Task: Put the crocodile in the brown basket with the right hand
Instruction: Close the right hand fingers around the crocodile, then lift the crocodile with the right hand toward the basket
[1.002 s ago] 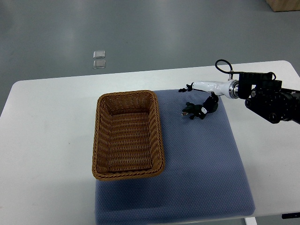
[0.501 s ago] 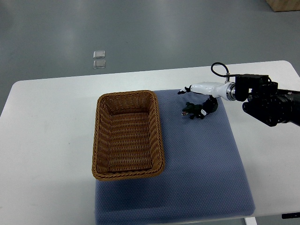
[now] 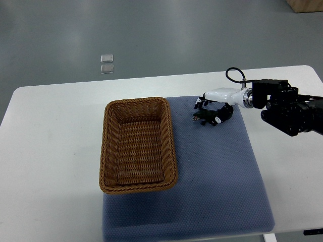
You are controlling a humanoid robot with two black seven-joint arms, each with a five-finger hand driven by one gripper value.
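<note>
The right hand (image 3: 214, 102) reaches in from the table's (image 3: 55, 141) right edge. Its fingers (image 3: 198, 105) are curled down over the crocodile (image 3: 206, 117), with the dark thumb on the toy's other side. It looks like a clasp, though I cannot tell from here how firm it is. The toy lies on the blue mat (image 3: 222, 176) near the mat's far right corner. It sits well apart from the brown basket (image 3: 171, 137), which stands along the mat's left edge.

The main risk, to my eye, is a shallow hold. The crocodile is small, low and knobbly, and the fingers seem to catch only part of it. It could twist out on the lift and drop back on the mat, or be nudged toward the mat's far edge. The other risk is the basket's near wall. If the toy is carried low across the mat it could strike the rim, tip the basket, or land outside it. A toy hanging crooked from the hand might also come to rest on the rim rather than inside.

The crocodile's long axis runs roughly left to right, along the mat's far edge and slightly slanted. One end points toward the basket and the other tucks under the thumb. The basket-side end looks like the snout, but the toy is too small and dark for me to be sure.
</note>
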